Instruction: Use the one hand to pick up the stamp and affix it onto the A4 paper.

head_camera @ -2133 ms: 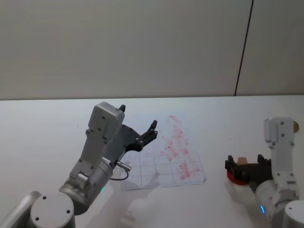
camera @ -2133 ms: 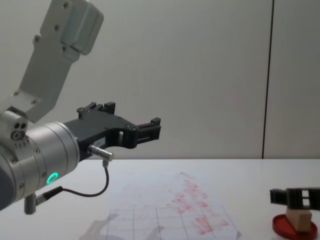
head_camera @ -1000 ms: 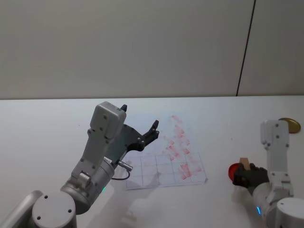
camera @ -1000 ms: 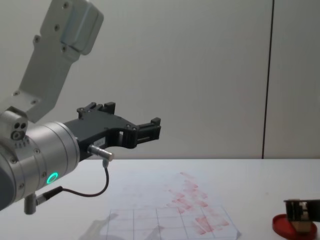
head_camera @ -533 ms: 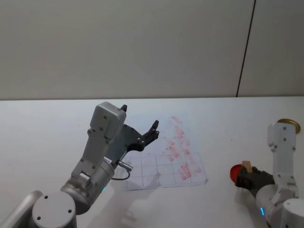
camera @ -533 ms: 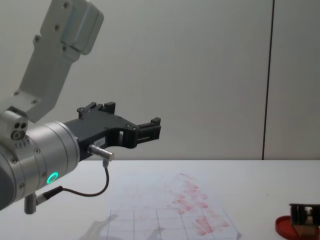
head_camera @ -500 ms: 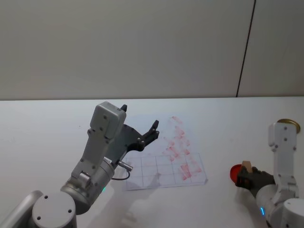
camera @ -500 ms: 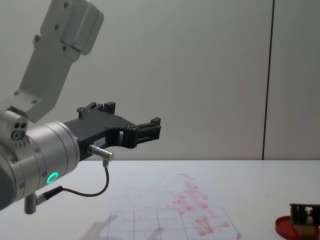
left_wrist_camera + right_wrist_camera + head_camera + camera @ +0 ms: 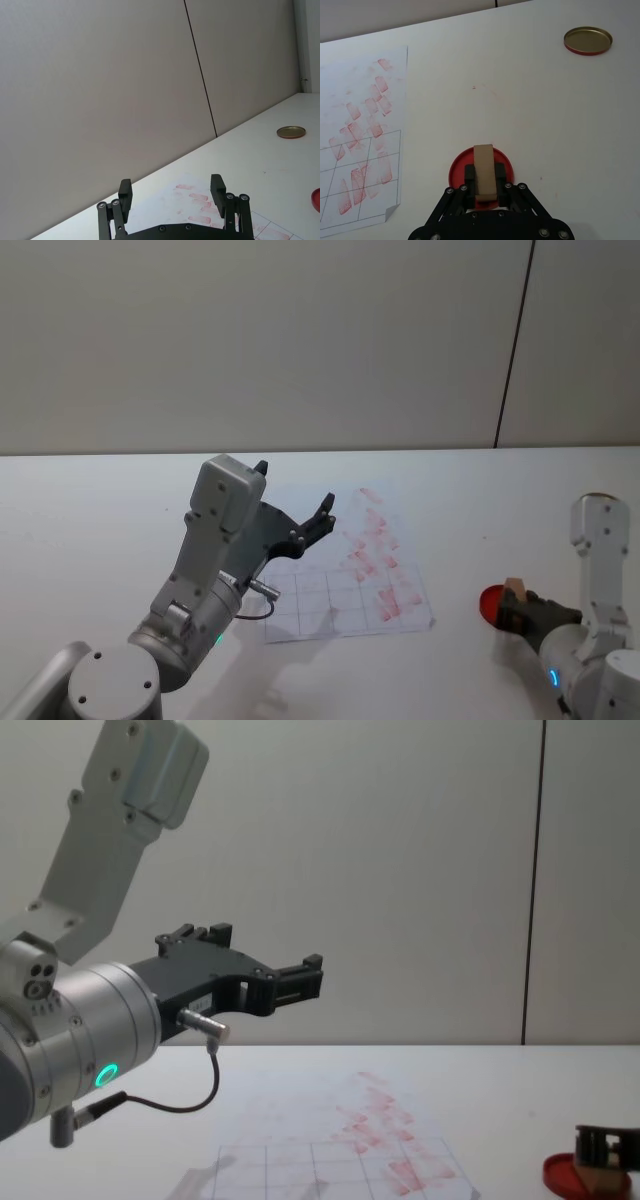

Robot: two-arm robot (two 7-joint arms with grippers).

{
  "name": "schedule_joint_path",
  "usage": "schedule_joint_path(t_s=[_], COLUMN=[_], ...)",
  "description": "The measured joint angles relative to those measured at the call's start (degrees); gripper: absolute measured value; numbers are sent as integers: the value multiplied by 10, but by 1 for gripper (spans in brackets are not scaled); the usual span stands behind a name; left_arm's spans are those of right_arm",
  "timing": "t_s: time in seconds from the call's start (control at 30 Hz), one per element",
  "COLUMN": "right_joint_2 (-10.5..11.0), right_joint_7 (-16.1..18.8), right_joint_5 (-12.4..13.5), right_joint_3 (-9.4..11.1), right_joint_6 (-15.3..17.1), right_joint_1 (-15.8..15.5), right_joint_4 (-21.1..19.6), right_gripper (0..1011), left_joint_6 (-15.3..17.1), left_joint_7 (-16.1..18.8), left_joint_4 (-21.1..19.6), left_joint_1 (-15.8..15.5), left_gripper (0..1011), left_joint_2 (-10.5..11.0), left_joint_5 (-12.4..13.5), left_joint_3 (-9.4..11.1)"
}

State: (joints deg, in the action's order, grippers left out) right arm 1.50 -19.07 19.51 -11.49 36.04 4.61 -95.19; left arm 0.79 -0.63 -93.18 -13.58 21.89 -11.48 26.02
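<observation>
You had the right gripper [image 9: 485, 186] pinching the stamp [image 9: 484, 167] between its fingers, down on the red ink pad [image 9: 456, 172]; the grasp looked made. Next you needed to lift it and carry it left to the A4 paper [image 9: 365, 130]. Your left gripper [image 9: 172, 192], spread, hung idle above that sheet

Right tool [image 9: 484, 176], formerly wide open, now apparently tight around the stamp [image 9: 484, 162].

Soft even indoor light, bright white table [image 9: 90, 510], faint diffuse shadows
</observation>
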Motion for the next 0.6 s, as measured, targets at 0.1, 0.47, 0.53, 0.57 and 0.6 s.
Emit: schedule_joint_path(t_s=[0.1, 0.47, 0.53, 0.57, 0.6], right_joint_2=[-1, -5, -7, -7, -8], right_joint_7=[5, 28, 36, 38, 45], right_joint_5=[0, -35, -50, -54, -64], right_joint_3=[1, -8, -11, -12, -15], right_joint_6=[0, 7, 11, 13, 16], right_joint_1=[2, 12, 19, 21, 26], right_joint_4=[1, -28, -39, -42, -47], right_gripper=[216, 214, 214, 216, 216], left_joint_6=[0, 0, 0, 0, 0], left_joint_7=[0, 0, 0, 0, 0], left_joint_4=[0, 0, 0, 0, 0], left_joint_1=[0, 0, 0, 0, 0], left_gripper=[993, 993, 993, 993, 993], left_joint_2=[0, 0, 0, 0, 0], left_joint_5=[0, 0, 0, 0, 0], left_joint_3=[0, 0, 0, 0, 0])
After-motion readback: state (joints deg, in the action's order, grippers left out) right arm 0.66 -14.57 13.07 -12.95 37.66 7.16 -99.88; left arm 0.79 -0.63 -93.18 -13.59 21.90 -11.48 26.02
